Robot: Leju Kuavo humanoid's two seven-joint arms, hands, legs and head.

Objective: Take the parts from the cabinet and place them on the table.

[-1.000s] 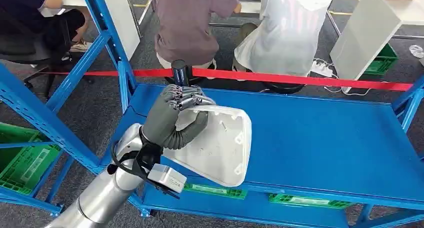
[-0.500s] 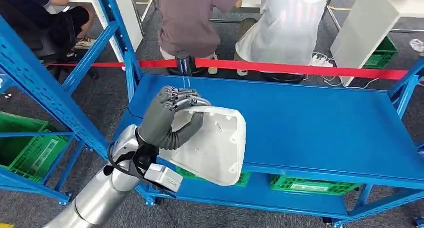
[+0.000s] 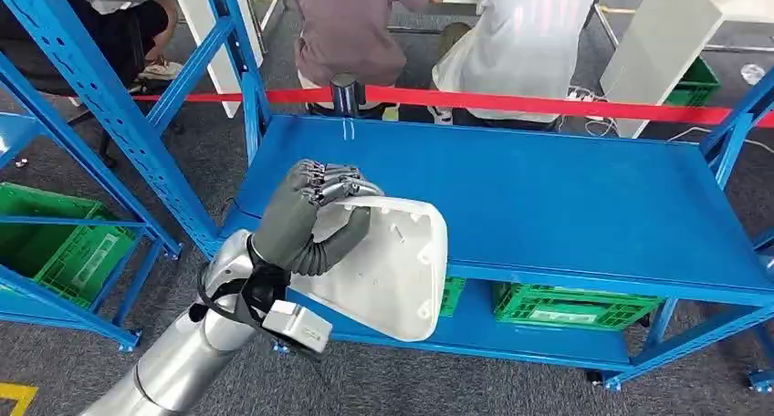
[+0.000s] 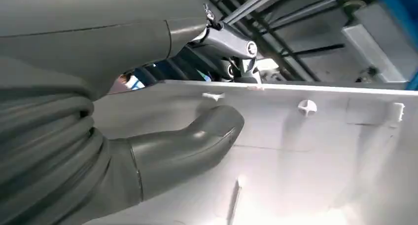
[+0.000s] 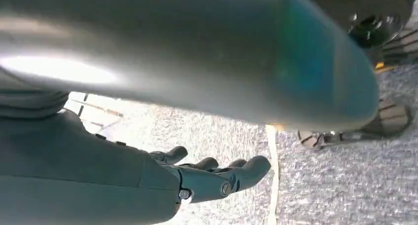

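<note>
We're looking down at a big blue metal shelf table [image 3: 584,197], its flat top bare and shiny, with the nearer edge running just under our left arm. To the left stands a blue perforated steel rack [image 3: 109,115] with slanted braces. Behind the table a red barrier tape [image 3: 548,104] runs across, and past it two people sit with their backs to us, one in a brown shirt [image 3: 351,24], one in white [image 3: 529,42]. Green plastic crates [image 3: 575,305] sit on the table's lower shelf, and another green crate [image 3: 64,247] sits low in the rack on the left.

Now the part: a white moulded plastic panel with rounded corners [image 3: 388,270], inner side facing up with little clips and screw posts showing. It's held in the air at the table's near left corner, partly over the top and partly hanging past the front edge, tilted down toward us. Our left hand [image 3: 310,217] is clamped on its upper edge, thick grey thumb [image 4: 187,146] pressed on the inside face, dark fingers wrapped over the rim.

Our right hand [image 5: 207,178] hangs over grey carpet, fingers loosely spread, holding nothing.
</note>
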